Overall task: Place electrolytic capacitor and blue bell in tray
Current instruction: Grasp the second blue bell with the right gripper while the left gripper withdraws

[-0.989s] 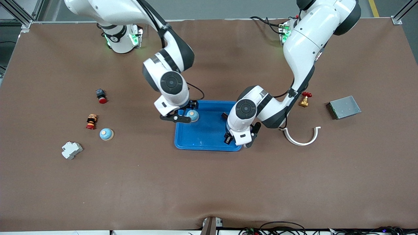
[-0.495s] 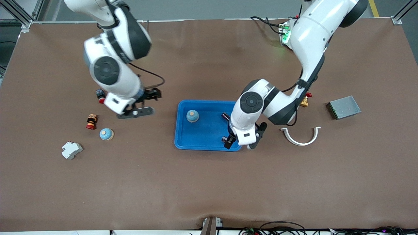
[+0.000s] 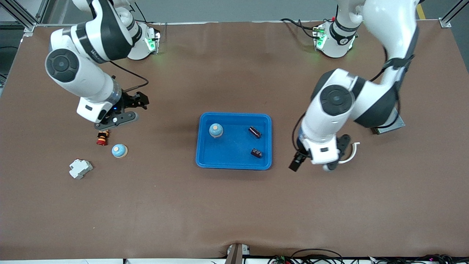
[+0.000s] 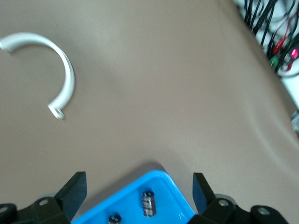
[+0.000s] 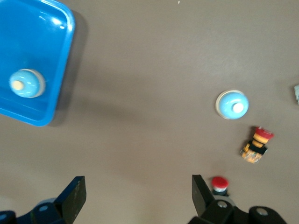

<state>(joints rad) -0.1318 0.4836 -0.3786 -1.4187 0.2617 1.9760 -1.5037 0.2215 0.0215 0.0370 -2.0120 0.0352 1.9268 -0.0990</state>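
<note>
Blue tray (image 3: 234,161) holds a blue bell (image 3: 216,130) and two electrolytic capacitors (image 3: 255,132).
Left gripper (image 3: 311,165) at the tray's 3 o'clock, right gripper (image 3: 124,110) at 9 o'clock, both spread and empty.

Toward the right arm's end of the brown table (image 3: 234,212) lie a white circuit breaker (image 3: 80,168) and, farther from the front camera, a red-and-yellow pushbutton (image 3: 102,137), with a red-capped button (image 5: 219,184) near it (seen in the right wrist view only). Toward the left arm's end lie a white half-ring clamp (image 4: 51,65) and a partly hidden grey metal box (image 3: 384,129).
</note>
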